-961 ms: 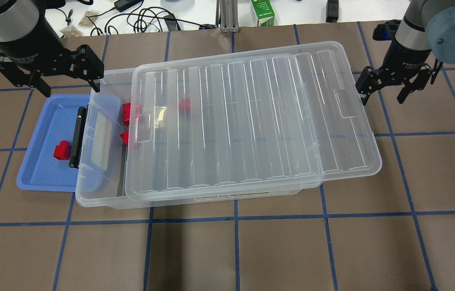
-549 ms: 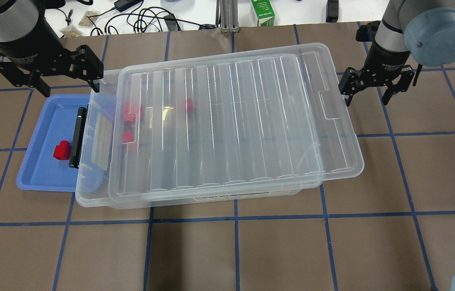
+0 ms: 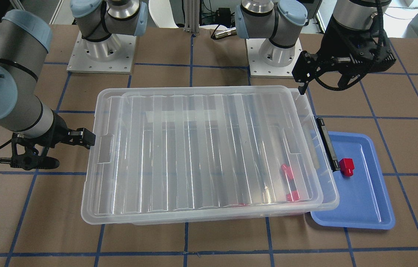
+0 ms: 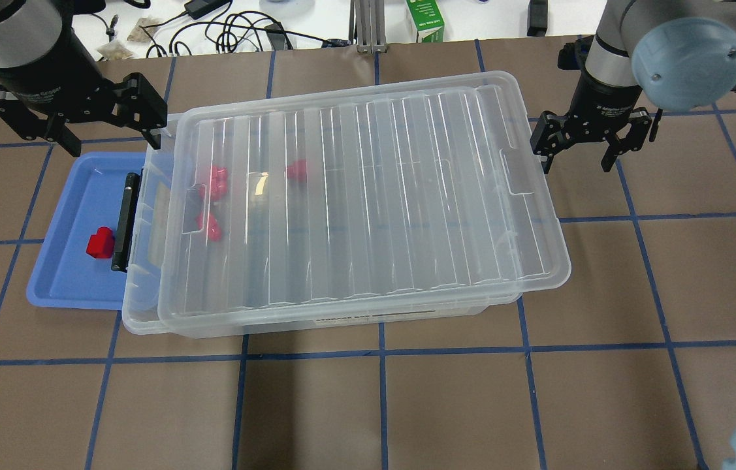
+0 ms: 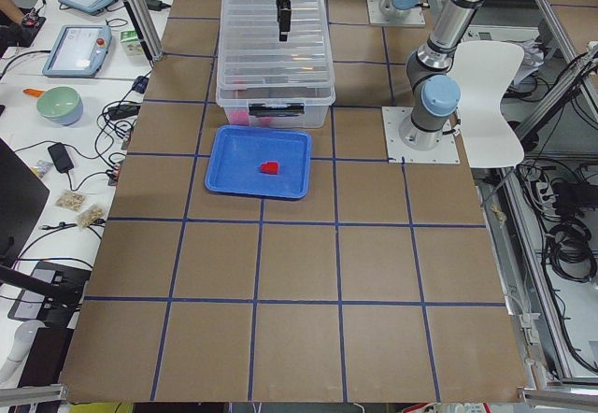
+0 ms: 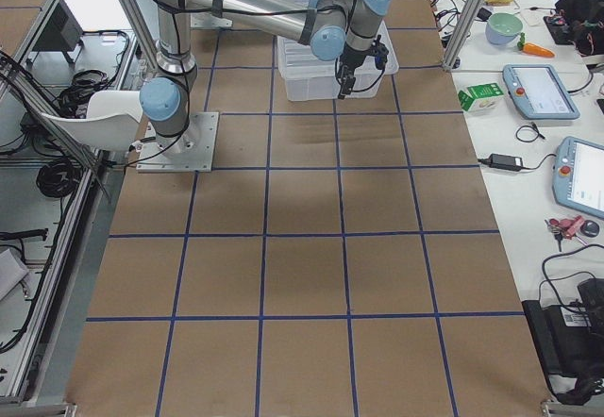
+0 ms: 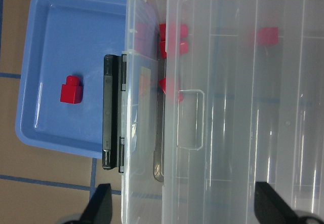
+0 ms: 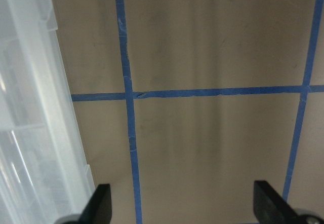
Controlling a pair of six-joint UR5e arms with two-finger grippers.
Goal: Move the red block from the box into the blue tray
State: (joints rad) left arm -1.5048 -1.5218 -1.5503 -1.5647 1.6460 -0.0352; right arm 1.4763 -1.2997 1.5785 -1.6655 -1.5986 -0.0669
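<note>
One red block (image 4: 100, 243) lies in the blue tray (image 4: 61, 281), seen also in the left wrist view (image 7: 71, 89). The tray's right part sits beside the box's (image 4: 145, 320) left end, by the black latch (image 4: 123, 222). The ribbed lid (image 4: 368, 196) lies skewed on the box and covers nearly all of it. Three red blocks (image 4: 214, 179) show through it near the left end. My left gripper (image 4: 113, 140) is open and empty above the tray's far edge. My right gripper (image 4: 575, 163) is open and empty, one finger at the lid's right edge.
A green carton (image 4: 425, 19) and cables (image 4: 230, 29) lie beyond the table's far edge. Brown table with blue tape lines (image 8: 126, 97) shows in the right wrist view, with the lid's edge (image 8: 35, 107) at its left.
My right gripper has moved left, and the lid has slid left with it over the box's open left end. My left gripper has not moved.
</note>
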